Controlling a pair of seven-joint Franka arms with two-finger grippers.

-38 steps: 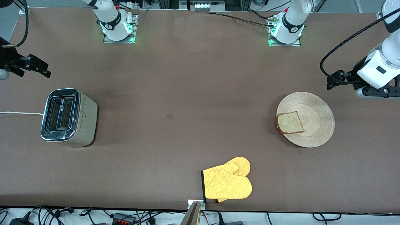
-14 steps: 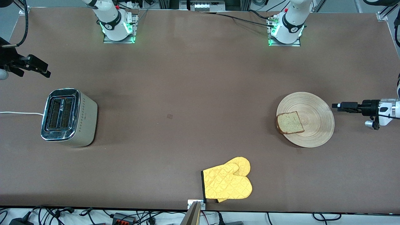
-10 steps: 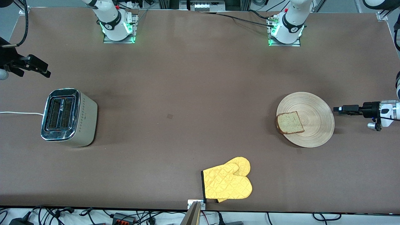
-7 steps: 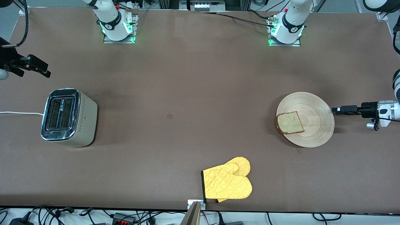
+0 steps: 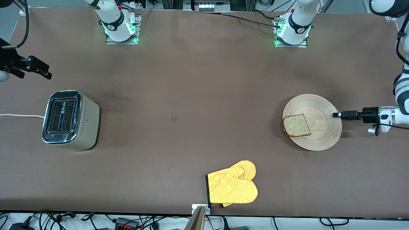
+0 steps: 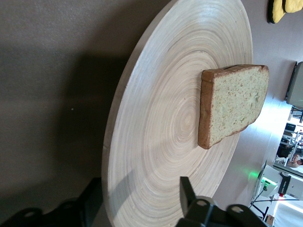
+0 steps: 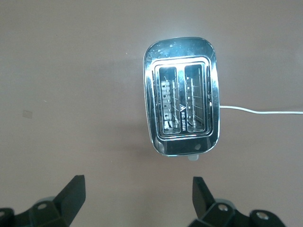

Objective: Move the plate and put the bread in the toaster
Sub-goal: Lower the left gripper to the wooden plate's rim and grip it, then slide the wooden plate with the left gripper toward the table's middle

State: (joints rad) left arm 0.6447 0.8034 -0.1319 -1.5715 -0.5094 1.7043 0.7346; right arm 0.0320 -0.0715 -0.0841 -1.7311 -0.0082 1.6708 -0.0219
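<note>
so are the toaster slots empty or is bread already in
Empty. The right wrist view looks straight down into the toaster and shows only wire guides in both slots; the bread lies on the plate.

The big brown surface [image 5: 198, 95] has three things lying on it. The toaster [image 5: 70, 119] stands at the right arm's end. The plate [image 5: 319, 127] lies at the left arm's end. A yellow oven mitt [image 5: 232, 187] lies closest to the front camera.

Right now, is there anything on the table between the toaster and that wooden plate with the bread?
No. In the front view only bare brown table runs from the toaster to the plate. The yellow oven mitt lies nearer the camera, off that line.
</note>
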